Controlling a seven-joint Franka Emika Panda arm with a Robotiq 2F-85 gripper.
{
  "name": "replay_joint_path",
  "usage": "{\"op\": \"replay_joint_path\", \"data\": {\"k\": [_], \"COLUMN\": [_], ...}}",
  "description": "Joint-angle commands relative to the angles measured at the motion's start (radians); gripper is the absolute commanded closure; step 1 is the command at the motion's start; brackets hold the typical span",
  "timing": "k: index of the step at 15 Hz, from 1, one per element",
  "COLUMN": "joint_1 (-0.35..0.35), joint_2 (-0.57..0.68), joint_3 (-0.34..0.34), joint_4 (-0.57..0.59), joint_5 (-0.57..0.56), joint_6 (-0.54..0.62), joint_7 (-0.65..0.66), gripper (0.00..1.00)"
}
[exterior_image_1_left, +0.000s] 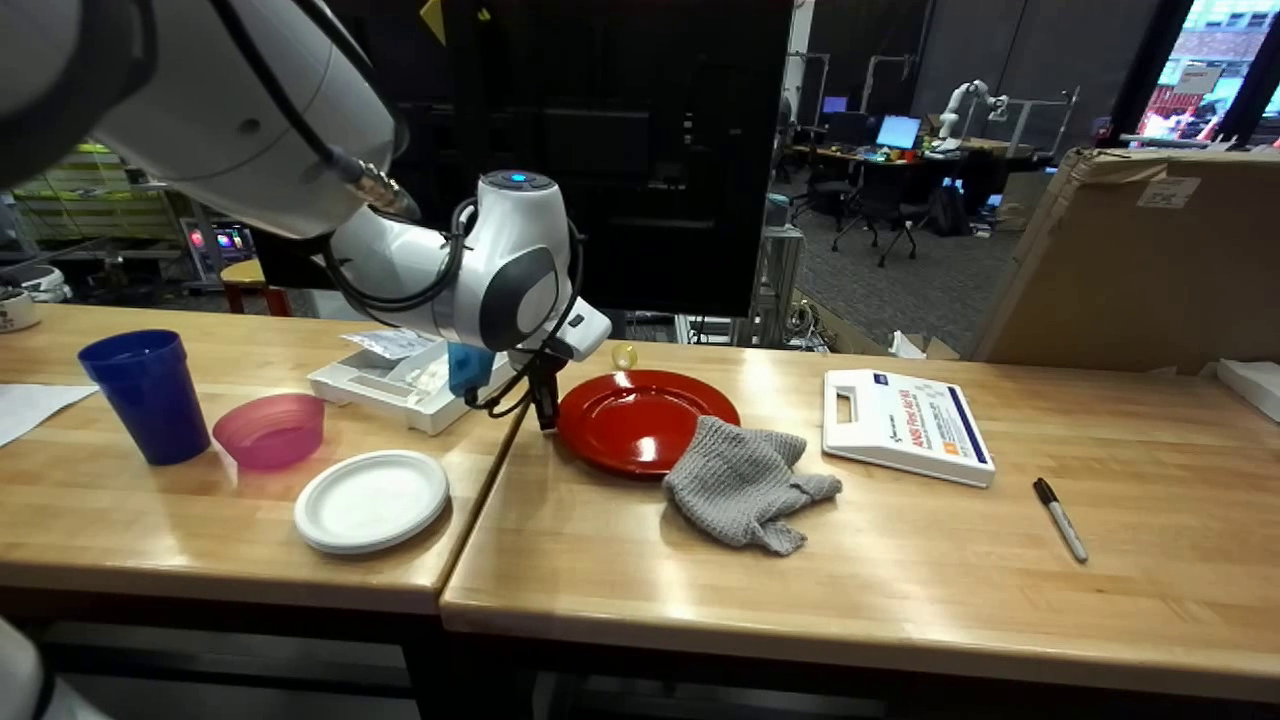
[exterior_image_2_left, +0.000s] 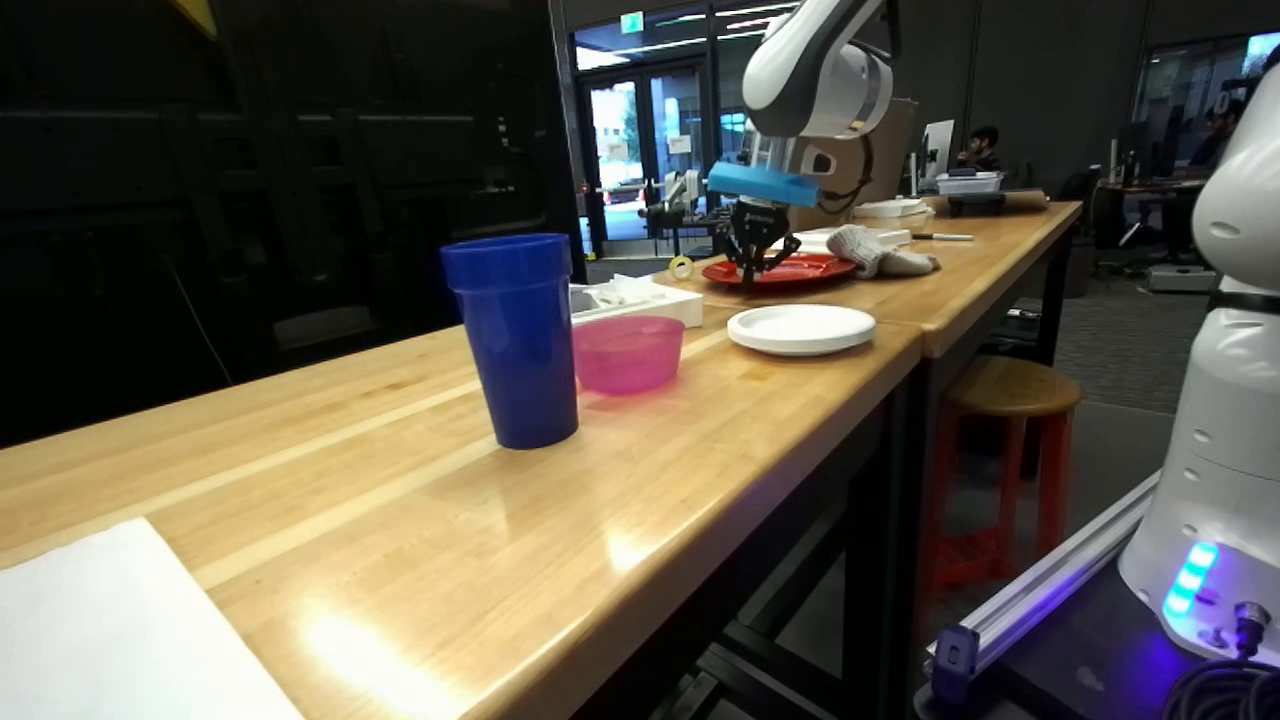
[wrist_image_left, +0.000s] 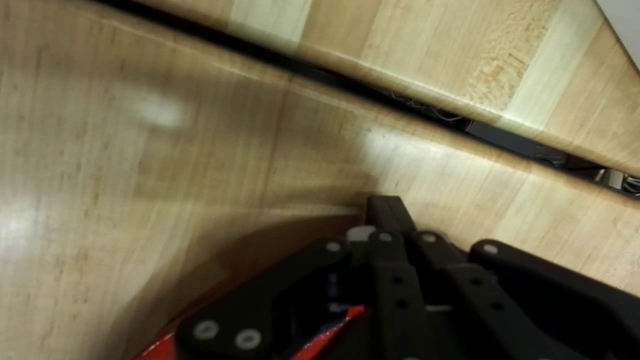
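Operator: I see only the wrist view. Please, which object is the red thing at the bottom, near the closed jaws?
Observer: Both exterior views show that it is a red plate.
Operator: Does another object lie close to this plate?
Observer: Yes, a grey knitted cloth; in an exterior view it hides part of the plate.
Operator: And what else stands outside my picture?
Observer: A blue cup stands upright beside a pink bowl.

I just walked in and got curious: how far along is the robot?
Reaching the red plate looks done: the claw is down at its rim. In hand: work at that edge, the claw shut with nothing visibly gripped. Left, perhaps: the gray cloth, which the claw isn't touching.
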Motion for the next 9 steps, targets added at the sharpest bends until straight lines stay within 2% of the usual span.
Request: {"op": "replay_joint_path", "data": {"k": [1,9], "joint_1": [-0.004,-0.010], "joint_2": [0.000,0.003], "joint_3": [-0.010,-0.022], "joint_4": [0.025,0.035], "joint_5": [-0.023,-0.011], "joint_6": [-0.025,-0.021], "joint_7": [0.023,0.020], "gripper": [1.00,1.00]}}
